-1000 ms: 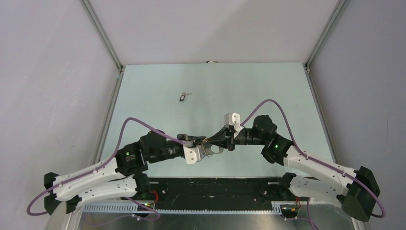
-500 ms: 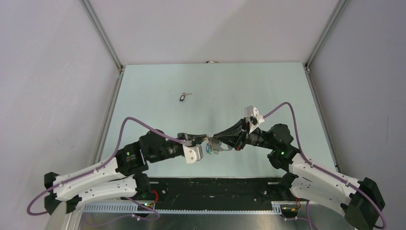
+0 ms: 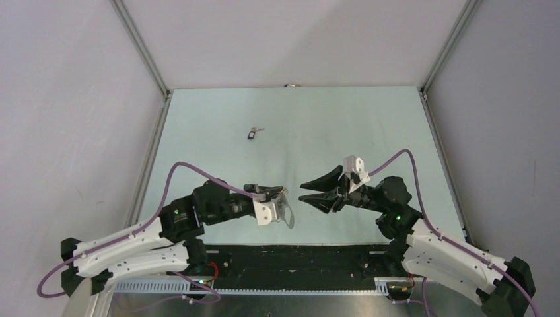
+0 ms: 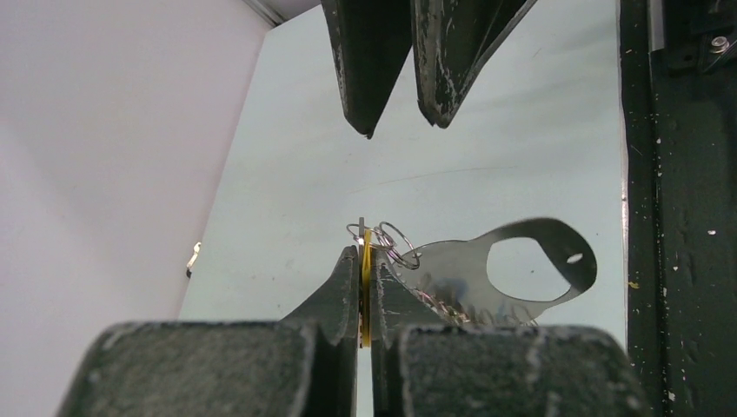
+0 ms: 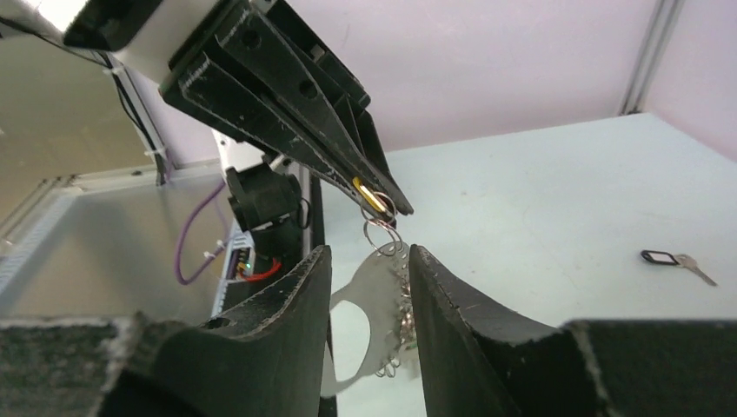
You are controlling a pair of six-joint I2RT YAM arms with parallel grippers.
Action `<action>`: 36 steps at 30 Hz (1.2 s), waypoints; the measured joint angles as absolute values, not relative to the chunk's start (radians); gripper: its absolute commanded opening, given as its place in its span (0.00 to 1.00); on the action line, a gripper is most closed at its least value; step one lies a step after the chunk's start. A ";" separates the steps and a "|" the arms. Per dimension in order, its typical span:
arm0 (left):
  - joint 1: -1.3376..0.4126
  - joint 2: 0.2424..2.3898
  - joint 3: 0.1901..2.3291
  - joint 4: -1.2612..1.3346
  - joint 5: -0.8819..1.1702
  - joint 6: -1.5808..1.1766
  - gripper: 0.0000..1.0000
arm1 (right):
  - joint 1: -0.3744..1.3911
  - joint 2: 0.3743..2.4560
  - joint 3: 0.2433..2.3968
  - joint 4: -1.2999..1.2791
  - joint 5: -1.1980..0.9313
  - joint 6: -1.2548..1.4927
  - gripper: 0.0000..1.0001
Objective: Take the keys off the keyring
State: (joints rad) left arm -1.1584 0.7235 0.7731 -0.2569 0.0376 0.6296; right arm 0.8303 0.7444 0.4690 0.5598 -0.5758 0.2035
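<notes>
Over table (image 3: 218, 119), keyring (image 4: 452, 274) hangs lengthwise (yellow key (image 5: 369, 195) in left gripper (image 4: 363, 250)).

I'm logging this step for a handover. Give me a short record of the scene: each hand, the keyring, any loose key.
left hand: shut on yellow tag, above the table
keyring: hangs by small rings from the yellow tag
right hand: open, empty, apart from the keyring
loose key: silver with a black tag, lying on the table beyond both hands
</notes>
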 measured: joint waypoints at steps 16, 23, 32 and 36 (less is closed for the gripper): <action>-1.158 0.717 0.772 -0.257 0.042 0.630 0.00 | 0.915 0.893 0.673 0.261 -0.536 -0.138 0.36; -1.158 0.716 0.772 -0.267 0.047 0.631 0.00 | 1.018 0.951 0.719 0.191 -0.414 -0.250 0.27; -1.155 0.709 0.767 -0.298 0.032 0.637 0.00 | 1.060 0.966 0.720 0.159 -0.326 -0.308 0.00; -1.155 0.705 0.767 -0.302 0.025 0.637 0.00 | 1.065 0.966 0.720 0.153 -0.321 -0.307 0.00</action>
State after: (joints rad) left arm -1.1553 0.7052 0.7666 -0.3023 0.0250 0.6373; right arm 1.0653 0.9661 0.7204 0.1528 -0.3206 -0.3069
